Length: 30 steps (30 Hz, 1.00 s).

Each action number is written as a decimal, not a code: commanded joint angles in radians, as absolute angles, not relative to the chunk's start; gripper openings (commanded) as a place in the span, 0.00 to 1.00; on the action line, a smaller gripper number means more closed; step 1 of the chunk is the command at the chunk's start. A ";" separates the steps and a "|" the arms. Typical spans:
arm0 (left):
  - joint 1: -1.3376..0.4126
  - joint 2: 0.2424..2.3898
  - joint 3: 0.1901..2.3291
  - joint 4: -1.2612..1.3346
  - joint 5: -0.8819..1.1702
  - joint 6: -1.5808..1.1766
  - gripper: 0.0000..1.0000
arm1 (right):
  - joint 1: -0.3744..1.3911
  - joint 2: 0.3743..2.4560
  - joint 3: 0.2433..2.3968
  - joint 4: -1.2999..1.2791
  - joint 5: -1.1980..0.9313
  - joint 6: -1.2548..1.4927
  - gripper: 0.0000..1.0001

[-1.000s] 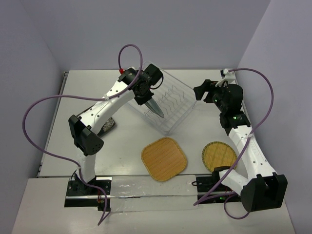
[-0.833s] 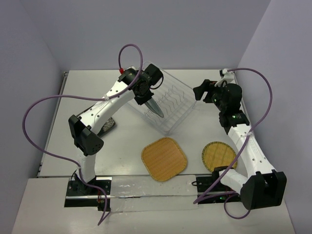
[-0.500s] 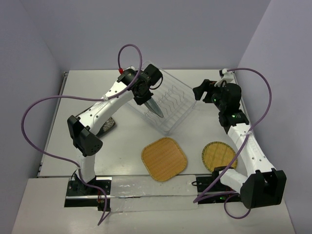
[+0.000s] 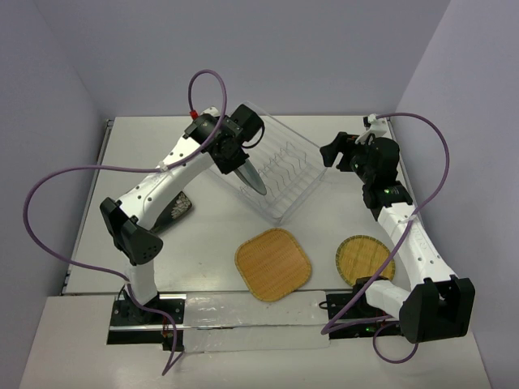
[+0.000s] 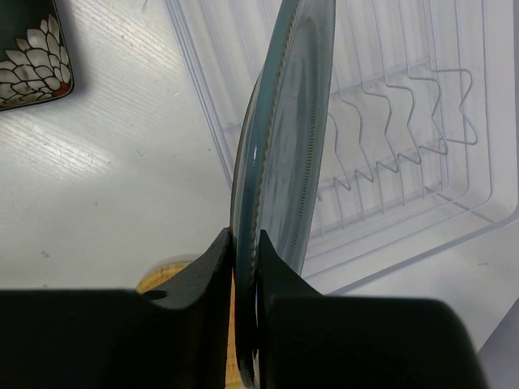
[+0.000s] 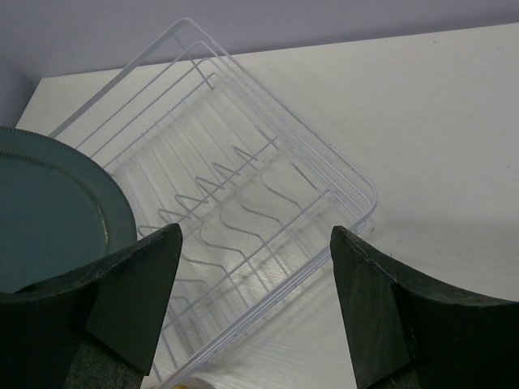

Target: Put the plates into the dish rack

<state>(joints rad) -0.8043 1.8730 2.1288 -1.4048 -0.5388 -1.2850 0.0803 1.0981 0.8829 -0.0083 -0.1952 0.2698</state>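
Note:
My left gripper (image 4: 240, 162) is shut on the grey-blue round plate (image 4: 252, 176), holding it on edge above the left part of the white wire dish rack (image 4: 293, 180). In the left wrist view the plate (image 5: 288, 138) stands upright between my fingers (image 5: 212, 267), over the rack's tines (image 5: 389, 138). My right gripper (image 4: 329, 154) is open and empty, just right of the rack; its wrist view shows the rack (image 6: 243, 203) and the plate (image 6: 49, 211). The tan rounded-square plate (image 4: 273, 263), tan round plate (image 4: 365, 259) and black leaf-pattern plate (image 4: 179, 208) lie flat on the table.
The black plate (image 5: 28, 57) lies left of the rack, partly under the left arm. Purple cables loop over both arms. The table's back edge meets the wall close behind the rack.
The left arm has shifted slightly left and its cable has swung, with the grey-blue plate still held over the rack. The right arm has barely moved.

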 commanded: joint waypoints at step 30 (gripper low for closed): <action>-0.814 2.061 2.331 -1.368 -0.609 -1.374 0.00 | 0.055 1.124 0.919 0.018 -0.196 0.294 0.82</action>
<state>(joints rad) -0.8052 2.0538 2.2518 -1.4037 -0.5999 -1.3133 0.0615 1.1099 0.8829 -0.0084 -0.1963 0.2873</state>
